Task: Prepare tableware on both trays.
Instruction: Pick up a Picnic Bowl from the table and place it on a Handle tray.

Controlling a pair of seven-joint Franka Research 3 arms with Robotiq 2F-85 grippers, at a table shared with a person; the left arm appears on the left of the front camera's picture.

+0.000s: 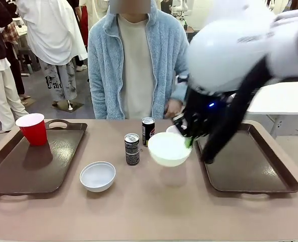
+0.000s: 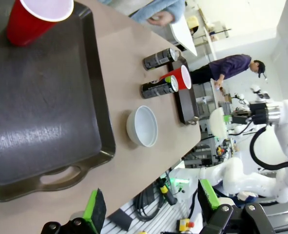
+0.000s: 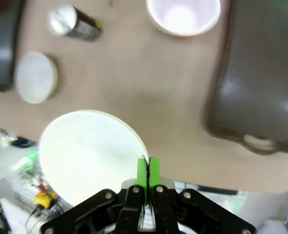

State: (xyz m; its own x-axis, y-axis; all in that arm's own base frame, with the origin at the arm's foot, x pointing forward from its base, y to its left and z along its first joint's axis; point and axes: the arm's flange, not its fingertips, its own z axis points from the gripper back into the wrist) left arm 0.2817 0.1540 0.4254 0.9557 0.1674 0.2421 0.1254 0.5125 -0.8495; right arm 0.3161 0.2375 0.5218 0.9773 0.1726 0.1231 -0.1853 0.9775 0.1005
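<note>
Two shallow rectangular dark-brown plastic trays, left tray (image 1: 22, 174) and right tray (image 1: 249, 169): glossy, smooth floors with soft reflections. Red plastic cup (image 1: 34, 130): smooth, white inside. Resting round white bowl (image 1: 98, 176) and raised round white bowl (image 1: 169, 148): smooth, slight sheen. Two slim dark metal cans, nearer can (image 1: 132, 149) and farther can (image 1: 147, 130): printed sides, bright metal tops. Tan table top (image 1: 149, 212): matt. Person's pale-blue jacket (image 1: 106, 65): fuzzy fleece cloth. Right gripper (image 3: 147, 163): black body, matt green pads (image 3: 142, 170)

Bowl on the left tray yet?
No, the left tray carries a red cup; a white bowl sits on the table beside it.
</note>
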